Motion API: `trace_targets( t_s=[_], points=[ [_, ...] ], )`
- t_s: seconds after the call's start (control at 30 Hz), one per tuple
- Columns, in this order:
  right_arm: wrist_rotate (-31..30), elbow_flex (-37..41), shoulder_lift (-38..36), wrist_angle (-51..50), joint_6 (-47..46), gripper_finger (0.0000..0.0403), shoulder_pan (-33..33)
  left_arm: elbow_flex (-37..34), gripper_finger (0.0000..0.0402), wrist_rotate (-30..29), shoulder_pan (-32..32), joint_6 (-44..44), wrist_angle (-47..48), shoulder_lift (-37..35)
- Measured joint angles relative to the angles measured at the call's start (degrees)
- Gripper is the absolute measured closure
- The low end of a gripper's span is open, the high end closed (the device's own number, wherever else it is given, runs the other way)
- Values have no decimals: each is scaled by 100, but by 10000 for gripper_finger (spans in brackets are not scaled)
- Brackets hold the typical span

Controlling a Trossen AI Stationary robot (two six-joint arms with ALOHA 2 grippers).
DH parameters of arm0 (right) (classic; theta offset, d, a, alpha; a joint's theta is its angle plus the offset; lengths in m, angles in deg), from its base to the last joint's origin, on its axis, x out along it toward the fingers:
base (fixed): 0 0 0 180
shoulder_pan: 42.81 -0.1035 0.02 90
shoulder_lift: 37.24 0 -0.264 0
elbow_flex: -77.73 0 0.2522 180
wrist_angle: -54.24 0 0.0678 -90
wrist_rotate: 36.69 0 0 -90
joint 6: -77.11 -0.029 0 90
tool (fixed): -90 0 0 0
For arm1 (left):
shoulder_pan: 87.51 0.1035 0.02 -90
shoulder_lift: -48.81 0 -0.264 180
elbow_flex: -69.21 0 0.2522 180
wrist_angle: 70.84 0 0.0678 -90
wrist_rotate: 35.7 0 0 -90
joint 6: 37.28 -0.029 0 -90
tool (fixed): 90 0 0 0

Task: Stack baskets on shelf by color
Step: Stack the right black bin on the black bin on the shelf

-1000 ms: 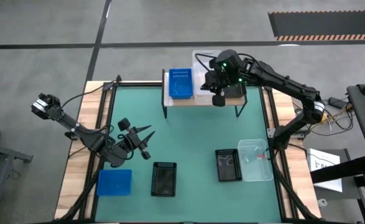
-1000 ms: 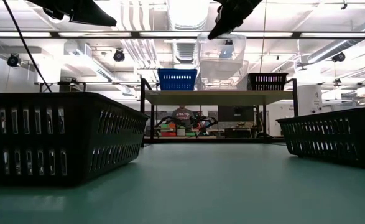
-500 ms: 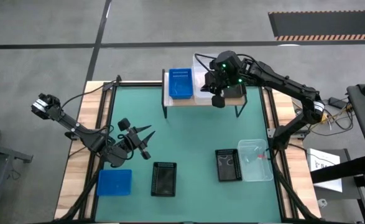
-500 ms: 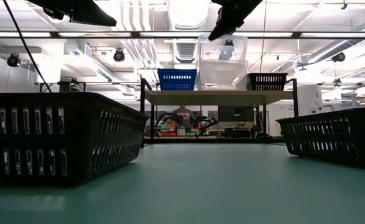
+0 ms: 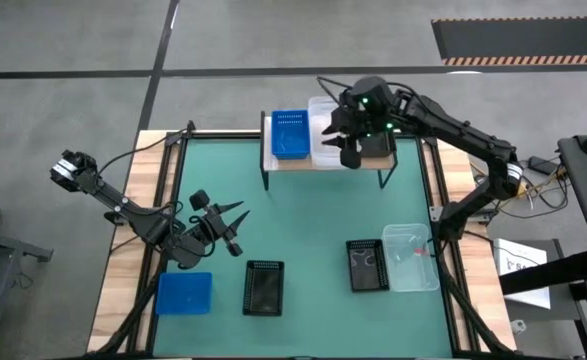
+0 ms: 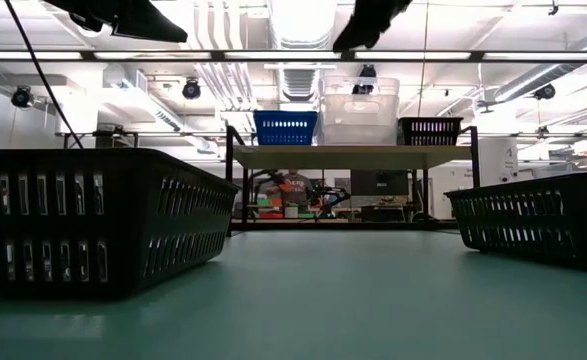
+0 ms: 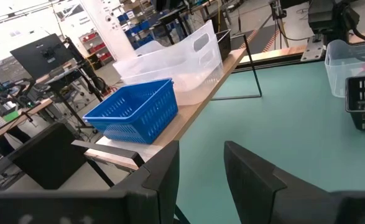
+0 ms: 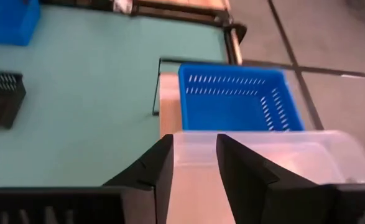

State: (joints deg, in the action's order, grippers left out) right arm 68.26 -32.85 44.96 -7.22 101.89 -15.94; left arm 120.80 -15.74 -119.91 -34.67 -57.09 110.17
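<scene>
The shelf [image 5: 327, 166] stands at the table's far edge and bears three baskets side by side: a blue one [image 5: 290, 134], a clear one [image 5: 322, 118] and a black one [image 5: 381, 147]. The clear basket [image 6: 359, 98] rests on its bottom on the wooden top [image 6: 351, 155]. My right gripper [image 5: 339, 139] hovers open just above the clear basket's rim [image 8: 194, 142]; the fingers are apart from it. My left gripper [image 5: 235, 228] waits open above the table's left half. More baskets lie on the table.
On the green table lie a blue basket [image 5: 184, 293], two black baskets [image 5: 264, 287] [image 5: 367, 264] and a clear basket [image 5: 411, 257] near the front. The middle of the table, between these and the shelf, is bare green surface.
The clear basket, held above the shelf a second ago, has come down and now rests on the shelf top between the blue and black baskets. My right gripper has opened and let go of it, staying just above its rim.
</scene>
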Motion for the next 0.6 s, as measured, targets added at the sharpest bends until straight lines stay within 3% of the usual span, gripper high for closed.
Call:
trace_targets(
  t_s=[0.13, 0.27, 0.33, 0.5, 0.6],
  points=[
    [242, -251, -92, 31, -344, 291, 0, -2, 291, 18, 1, 4, -1, 21],
    [1860, 60, -369, 348, -428, 320, -53, -9, 291, 42, 0, 10, -44, 96],
    [2241, 420, -565, 594, -420, 339, -213, -9, 291, 64, 0, 17, -203, 147],
    [1741, 1474, -1118, 1152, -377, 385, -798, -11, 291, 425, 0, 6, -767, 318],
    [1303, 1919, -1441, 1285, -461, 392, -1205, 7, 291, 668, -1, 9, -1252, 471]
  ],
)
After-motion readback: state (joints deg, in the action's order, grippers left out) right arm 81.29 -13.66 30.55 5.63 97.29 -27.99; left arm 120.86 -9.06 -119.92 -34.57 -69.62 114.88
